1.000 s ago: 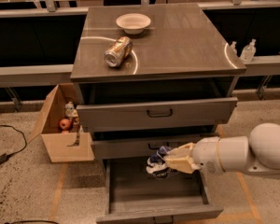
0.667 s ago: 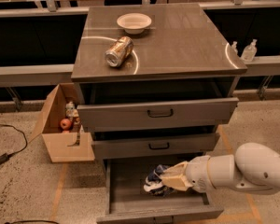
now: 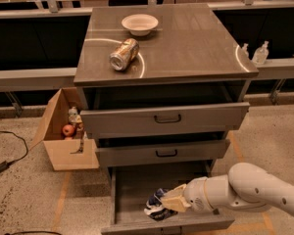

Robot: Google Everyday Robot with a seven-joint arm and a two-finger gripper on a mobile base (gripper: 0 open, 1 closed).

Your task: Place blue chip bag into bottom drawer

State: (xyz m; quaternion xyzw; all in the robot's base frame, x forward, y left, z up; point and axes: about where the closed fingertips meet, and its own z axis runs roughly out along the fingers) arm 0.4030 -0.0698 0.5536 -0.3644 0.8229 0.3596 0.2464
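The blue chip bag (image 3: 157, 205), dark blue with white patches, is down inside the open bottom drawer (image 3: 132, 190), near its front panel. My gripper (image 3: 167, 204) reaches in from the right on a white arm and is shut on the bag's right side. The drawer is pulled far out below the two upper drawers with black handles.
On the cabinet top lie a gold-brown can (image 3: 124, 54) and a white bowl (image 3: 139, 24). The top drawer (image 3: 164, 119) is partly pulled out. A cardboard box (image 3: 63, 136) with fruit stands on the floor at the left. Two small bottles (image 3: 260, 53) stand at the right.
My gripper has carried the bag down from the level of the middle drawer into the bottom drawer, toward its front.
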